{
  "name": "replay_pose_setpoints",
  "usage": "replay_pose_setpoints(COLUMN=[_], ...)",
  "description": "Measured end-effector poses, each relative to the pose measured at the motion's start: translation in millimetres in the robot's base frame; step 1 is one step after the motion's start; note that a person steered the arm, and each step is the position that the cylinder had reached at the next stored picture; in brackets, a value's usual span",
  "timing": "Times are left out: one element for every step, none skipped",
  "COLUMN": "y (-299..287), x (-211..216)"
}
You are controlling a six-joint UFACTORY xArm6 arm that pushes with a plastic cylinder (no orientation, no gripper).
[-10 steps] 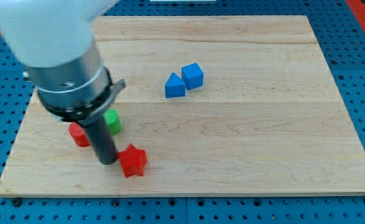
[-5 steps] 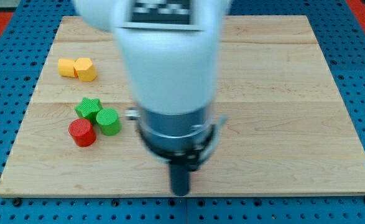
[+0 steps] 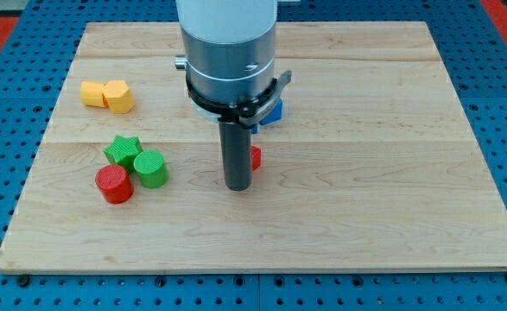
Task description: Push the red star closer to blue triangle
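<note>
My tip (image 3: 237, 186) rests on the board near its middle. The red star (image 3: 256, 157) is almost wholly hidden behind the rod; only a red sliver shows at the rod's right side, just above the tip. The blue triangle is hidden behind the arm. A bit of a blue block (image 3: 274, 111) shows at the arm's right edge, a short way above the red sliver; its shape cannot be made out.
At the view's left are a green star (image 3: 123, 150), a green cylinder (image 3: 150, 168) and a red cylinder (image 3: 113, 184), close together. Two yellow blocks (image 3: 106, 94) lie above them near the wooden board's (image 3: 391, 190) left edge.
The arm swept from the board's lower left along the bottom edge, then up to the middle. The red star has moved up and right with it, close to the blue blocks.
</note>
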State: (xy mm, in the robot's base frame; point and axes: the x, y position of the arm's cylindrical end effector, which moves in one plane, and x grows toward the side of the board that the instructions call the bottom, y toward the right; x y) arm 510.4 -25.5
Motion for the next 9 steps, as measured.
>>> replay_pose_setpoints(y=[-6.0, 4.6, -29.4, -46.3, -40.8, -22.4, -13.8, -11.7, -53.8], x=[-0.9, -8.9, -27.0, -27.2, -25.7, -25.7, -25.7, -25.7, -55.2])
